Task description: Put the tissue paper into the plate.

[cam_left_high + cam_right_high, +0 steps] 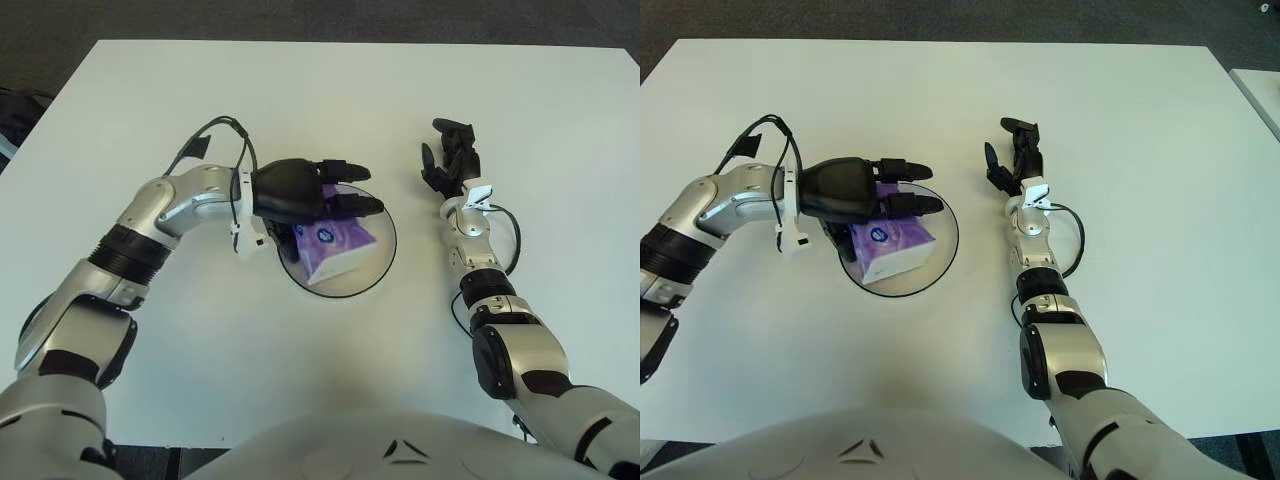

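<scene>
A purple and white tissue pack (334, 248) lies in the round clear plate (375, 265) with a dark rim, in the middle of the white table. My left hand (345, 190) hovers over the pack's far left side, its black fingers stretched out straight and spread, holding nothing. The pack (892, 248) rests at an angle, partly hidden under the palm. My right hand (452, 158) shows to the right of the plate, well apart from it, with its fingers loosely spread.
A black cable (215, 135) loops above the left forearm, and a small white connector (240, 238) hangs by the wrist. The white table (300, 90) stretches out behind the plate, dark floor beyond its far edge.
</scene>
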Controlling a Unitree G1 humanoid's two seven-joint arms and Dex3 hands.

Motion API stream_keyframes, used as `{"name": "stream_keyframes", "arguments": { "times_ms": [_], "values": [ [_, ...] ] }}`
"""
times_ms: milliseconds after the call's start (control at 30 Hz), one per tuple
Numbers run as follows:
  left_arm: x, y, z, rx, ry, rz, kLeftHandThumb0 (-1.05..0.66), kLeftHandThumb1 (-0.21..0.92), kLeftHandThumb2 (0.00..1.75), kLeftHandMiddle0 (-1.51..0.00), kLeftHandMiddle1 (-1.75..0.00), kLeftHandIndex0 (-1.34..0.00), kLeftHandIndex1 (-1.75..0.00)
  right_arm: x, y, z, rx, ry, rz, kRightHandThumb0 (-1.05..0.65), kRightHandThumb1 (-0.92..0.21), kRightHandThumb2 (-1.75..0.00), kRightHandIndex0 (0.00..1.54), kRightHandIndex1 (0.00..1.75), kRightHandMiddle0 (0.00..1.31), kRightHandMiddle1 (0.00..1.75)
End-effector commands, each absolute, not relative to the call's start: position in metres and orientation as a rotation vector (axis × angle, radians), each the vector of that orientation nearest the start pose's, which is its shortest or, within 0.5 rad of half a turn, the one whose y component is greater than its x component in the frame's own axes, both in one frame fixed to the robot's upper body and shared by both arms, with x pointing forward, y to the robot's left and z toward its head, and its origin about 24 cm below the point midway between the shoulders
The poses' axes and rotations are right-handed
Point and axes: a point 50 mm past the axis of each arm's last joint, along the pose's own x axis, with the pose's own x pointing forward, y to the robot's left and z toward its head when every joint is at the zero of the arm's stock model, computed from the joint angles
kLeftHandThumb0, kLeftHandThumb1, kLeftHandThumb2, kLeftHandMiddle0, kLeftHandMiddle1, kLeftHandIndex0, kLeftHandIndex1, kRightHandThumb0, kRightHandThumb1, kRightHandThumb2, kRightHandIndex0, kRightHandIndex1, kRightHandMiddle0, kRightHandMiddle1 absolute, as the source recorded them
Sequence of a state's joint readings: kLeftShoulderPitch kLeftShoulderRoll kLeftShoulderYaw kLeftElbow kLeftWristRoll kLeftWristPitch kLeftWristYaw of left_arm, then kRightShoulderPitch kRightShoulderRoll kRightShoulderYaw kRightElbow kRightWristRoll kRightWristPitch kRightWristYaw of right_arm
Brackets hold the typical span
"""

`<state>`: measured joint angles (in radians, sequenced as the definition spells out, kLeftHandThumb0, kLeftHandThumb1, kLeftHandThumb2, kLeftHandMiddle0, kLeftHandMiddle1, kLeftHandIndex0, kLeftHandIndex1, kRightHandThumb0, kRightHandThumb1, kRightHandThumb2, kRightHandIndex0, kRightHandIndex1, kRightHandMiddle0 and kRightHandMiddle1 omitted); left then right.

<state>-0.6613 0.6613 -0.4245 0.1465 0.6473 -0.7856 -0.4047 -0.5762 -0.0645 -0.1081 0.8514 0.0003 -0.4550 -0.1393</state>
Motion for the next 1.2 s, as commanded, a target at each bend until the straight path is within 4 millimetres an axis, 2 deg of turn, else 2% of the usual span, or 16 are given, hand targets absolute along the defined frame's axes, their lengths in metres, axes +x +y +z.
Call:
{"name": "stream_keyframes", "arguments": {
  "times_ms": [0,467,900,967,1067,1167],
  "values": [
    [0.287,0.106,0.161,1.551,-0.887,-1.03,-0.83,0.79,0.21,0.0,0.0,0.0,0.0,0.312,-0.151,-0.017,-0.025,0.179,-0.11,-0.59,-0.82,-0.55,0.37,0.21,0.03,1.1],
    [0.288,0.108,0.159,1.545,-0.917,-1.011,-1.03,0.91,0.16,0.0,0.0,0.0,0.0,0.312,-0.151,-0.017,-0.025,0.179,-0.11,-0.59,-0.82,-0.55,0.37,0.21,0.03,1.1],
    [0.293,0.111,0.16,1.522,-0.948,-0.983,-0.97,0.91,0.13,0.0,0.0,-0.01,-0.01,0.312,-0.151,-0.017,-0.025,0.179,-0.11,-0.59,-0.82,-0.55,0.37,0.21,0.03,1.1],
    [0.295,0.114,0.165,1.532,-0.951,-0.975,-0.95,0.91,0.13,0.0,0.0,-0.01,-0.01,0.312,-0.151,-0.017,-0.025,0.179,-0.11,-0.59,-0.82,-0.55,0.37,0.21,0.03,1.1],
    [0.298,0.12,0.189,1.545,-0.964,-0.94,-0.95,0.91,0.12,0.0,0.0,-0.01,-0.02,0.312,-0.151,-0.017,-0.025,0.179,-0.11,-0.59,-0.82,-0.55,0.37,0.21,0.03,1.1],
    [0.302,0.123,0.198,1.548,-0.96,-0.915,-0.96,0.91,0.12,0.0,0.0,-0.01,-0.02,0.312,-0.151,-0.017,-0.025,0.179,-0.11,-0.59,-0.82,-0.55,0.37,0.21,0.03,1.1]
  ]
}}
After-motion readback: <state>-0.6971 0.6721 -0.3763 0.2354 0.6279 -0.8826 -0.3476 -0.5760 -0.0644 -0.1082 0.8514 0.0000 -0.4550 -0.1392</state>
